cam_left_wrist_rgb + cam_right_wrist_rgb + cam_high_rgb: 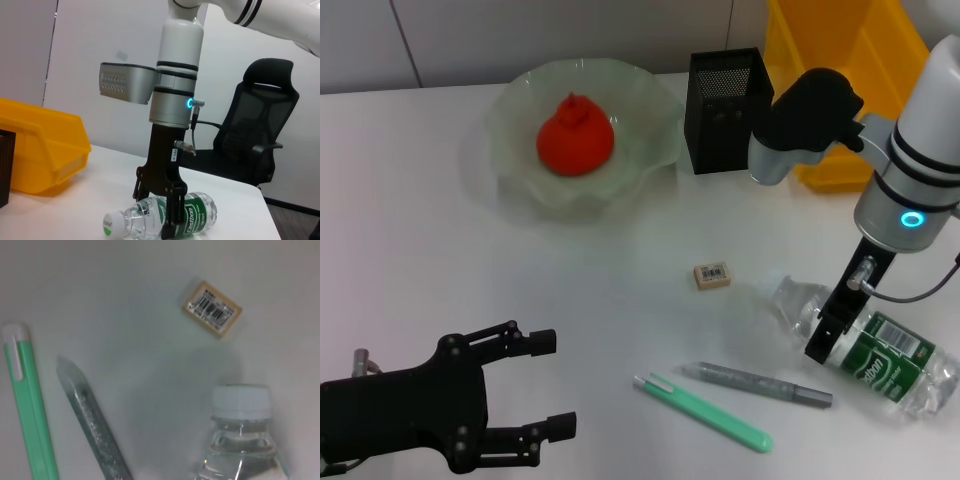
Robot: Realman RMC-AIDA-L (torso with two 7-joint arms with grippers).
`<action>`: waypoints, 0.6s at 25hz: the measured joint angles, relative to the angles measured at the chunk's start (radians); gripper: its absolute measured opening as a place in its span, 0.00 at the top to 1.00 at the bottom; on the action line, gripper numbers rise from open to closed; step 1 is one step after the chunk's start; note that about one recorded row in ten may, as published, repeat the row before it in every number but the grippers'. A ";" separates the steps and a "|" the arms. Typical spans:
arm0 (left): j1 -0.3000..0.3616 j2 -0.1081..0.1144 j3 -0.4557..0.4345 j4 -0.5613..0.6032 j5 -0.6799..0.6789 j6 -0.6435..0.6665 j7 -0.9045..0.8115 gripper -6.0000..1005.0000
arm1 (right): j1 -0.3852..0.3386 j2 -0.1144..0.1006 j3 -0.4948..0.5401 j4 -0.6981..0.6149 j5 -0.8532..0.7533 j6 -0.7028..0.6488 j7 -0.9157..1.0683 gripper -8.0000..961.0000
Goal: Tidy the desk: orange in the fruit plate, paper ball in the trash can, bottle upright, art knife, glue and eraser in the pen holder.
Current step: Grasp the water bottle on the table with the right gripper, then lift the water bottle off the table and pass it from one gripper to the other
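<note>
A white desk (pixel 410 230) fills the head view, with a pale wall behind it; the left wrist view also shows a black office chair (pixel 260 135) beyond the desk's far edge. At upper centre of the head view sits a wavy, pale green fruit plate (pixel 650 130) with the orange (pixel 575 137) resting in its middle. Just right of the plate stands a black mesh pen holder (pixel 725 95), and a yellow bin (pixel 850 60) sits behind it at the upper right. Near the centre of the frame lies a small tan eraser (pixel 711 274) with a barcode label. Below it, at lower centre, lie 2 long items side by side: a green art knife (pixel 705 412) and a grey glue stick (pixel 758 384), both slanting down toward the right. At lower right a clear bottle (pixel 885 355) with a green label lies on its side, its white cap pointing toward the eraser. The right gripper (pixel 830 335) comes down from the white right arm onto the bottle, its fingers spread open and straddling the body just behind the neck; in the left wrist view the 2 black fingers (pixel 172 215) stand on either side of the bottle. The left gripper (pixel 545 385) is at the lower left corner of the head view, low over bare desk, its fingers open and holding nothing.
</note>
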 joint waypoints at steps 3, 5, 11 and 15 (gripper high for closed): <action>-0.001 0.000 0.000 0.000 0.000 0.000 0.000 0.14 | 0.000 0.000 -0.001 0.007 0.000 0.006 -0.004 0.17; -0.001 0.000 0.000 0.000 0.000 -0.001 0.000 0.14 | -0.001 0.000 -0.002 0.006 0.000 0.006 -0.005 0.17; -0.001 -0.002 0.000 0.000 0.000 -0.001 0.000 0.14 | -0.014 -0.002 -0.003 -0.044 0.000 -0.006 -0.007 0.17; 0.001 -0.002 0.000 0.000 0.000 -0.001 0.000 0.14 | -0.046 -0.005 0.005 -0.132 0.006 -0.036 -0.018 0.17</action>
